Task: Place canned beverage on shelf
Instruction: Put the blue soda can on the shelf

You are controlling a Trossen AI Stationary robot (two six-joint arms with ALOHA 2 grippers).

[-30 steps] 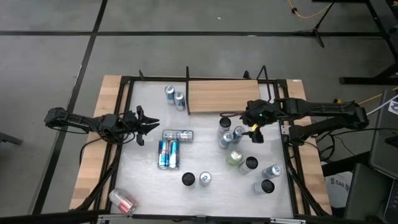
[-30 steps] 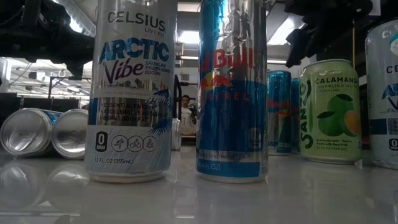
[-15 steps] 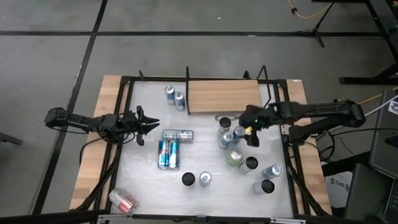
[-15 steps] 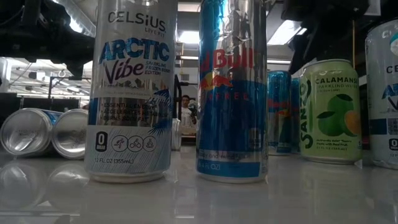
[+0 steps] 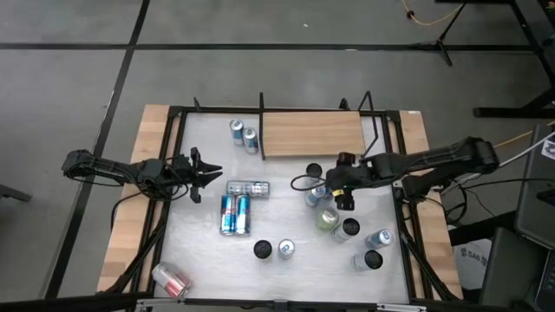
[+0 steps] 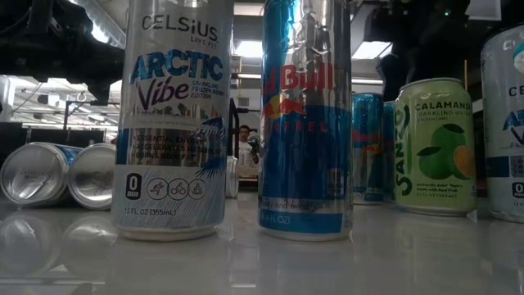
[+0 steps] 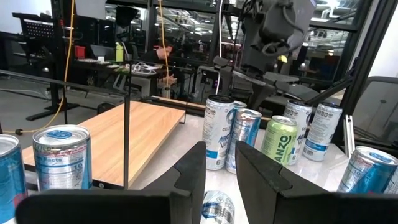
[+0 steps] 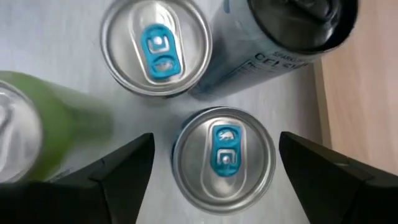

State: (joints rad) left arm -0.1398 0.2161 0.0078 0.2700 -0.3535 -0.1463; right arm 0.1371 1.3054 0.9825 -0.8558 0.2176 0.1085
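The table (image 5: 286,186) fills the middle of the high view, a pale sheet with wooden strips down its left and right edges and a black frame around it. Its widest open stretches are the lower left part and the band between the left arm and the cans lying at centre.

The shelf (image 5: 312,134) lies at the upper middle of the frame, a bare light-brown board with thin black uprights at its ends. No can stands on it. Two blue cans (image 5: 243,134) stand just beside its left end.

The right arm reaches in from the right edge. The right pincer (image 5: 334,192) hangs over the can cluster just below the shelf's right half. In the right wrist view its fingers (image 8: 112,177) are spread wide, one on each side of an upright silver can with a blue tab (image 8: 224,158), not touching it. Another blue-tabbed can (image 8: 157,46) and a dark-topped Celsius can (image 8: 292,28) crowd close around it, and a green can (image 8: 50,127) sits beside them, leaving little room.

The left arm waits at the left of the frame. The left pincer (image 5: 206,173) is nearly closed, with only a narrow gap between its fingers, and holds nothing.
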